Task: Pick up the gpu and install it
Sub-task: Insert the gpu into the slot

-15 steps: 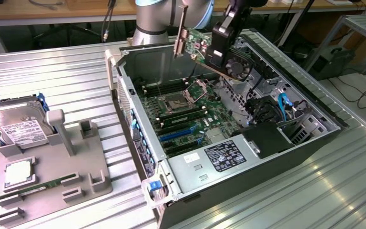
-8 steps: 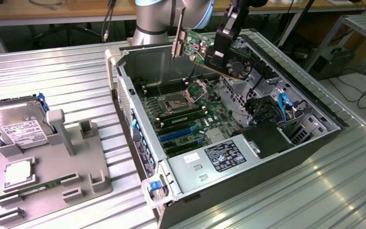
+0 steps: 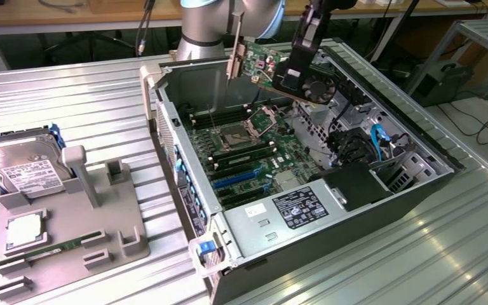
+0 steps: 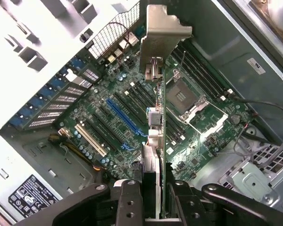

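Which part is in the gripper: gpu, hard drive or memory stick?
The gpu: the gripper holds it over the open case. The hard drive and memory stick sit on the tray.

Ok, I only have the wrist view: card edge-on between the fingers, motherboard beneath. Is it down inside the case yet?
Observer: Not seated. In the exterior view the gpu hangs in the gripper at the top of the open case, above the motherboard.
Operator: Which face shows there?
Observer: The fan side, with the bracket toward the exterior view's left.
Operator: Anything outside the case?
Observer: A hard drive and a memory stick sit in a grey fixture at the exterior view's left.
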{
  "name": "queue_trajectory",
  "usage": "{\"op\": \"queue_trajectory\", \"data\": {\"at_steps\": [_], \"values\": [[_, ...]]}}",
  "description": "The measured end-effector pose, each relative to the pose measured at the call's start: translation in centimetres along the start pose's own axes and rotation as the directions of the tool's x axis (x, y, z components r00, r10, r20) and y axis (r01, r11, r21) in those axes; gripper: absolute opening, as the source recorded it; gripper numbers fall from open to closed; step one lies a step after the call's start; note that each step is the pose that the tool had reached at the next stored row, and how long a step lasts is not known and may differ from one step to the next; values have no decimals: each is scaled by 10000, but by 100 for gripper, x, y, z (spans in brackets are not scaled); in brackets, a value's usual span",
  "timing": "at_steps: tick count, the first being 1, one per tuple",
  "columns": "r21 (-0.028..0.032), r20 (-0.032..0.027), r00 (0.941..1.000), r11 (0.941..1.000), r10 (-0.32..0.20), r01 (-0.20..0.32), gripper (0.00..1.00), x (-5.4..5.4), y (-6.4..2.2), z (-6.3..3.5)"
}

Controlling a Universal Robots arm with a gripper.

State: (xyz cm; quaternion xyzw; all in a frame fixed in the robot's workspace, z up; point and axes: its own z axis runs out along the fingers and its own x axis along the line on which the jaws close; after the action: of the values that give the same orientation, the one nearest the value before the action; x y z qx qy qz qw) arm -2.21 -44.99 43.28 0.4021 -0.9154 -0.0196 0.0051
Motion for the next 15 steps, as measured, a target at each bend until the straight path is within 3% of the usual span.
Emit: {"op": "queue_trajectory", "data": {"at_steps": [4, 9, 15], "values": [[-6, -28, 9974, 9974, -715, 715, 27, 0, 0, 0], [-10, -45, 9935, 9935, -1137, 1137, 27, 0, 0, 0], [-18, -69, 9843, 9843, -1766, 1766, 27, 0, 0, 0]]}}
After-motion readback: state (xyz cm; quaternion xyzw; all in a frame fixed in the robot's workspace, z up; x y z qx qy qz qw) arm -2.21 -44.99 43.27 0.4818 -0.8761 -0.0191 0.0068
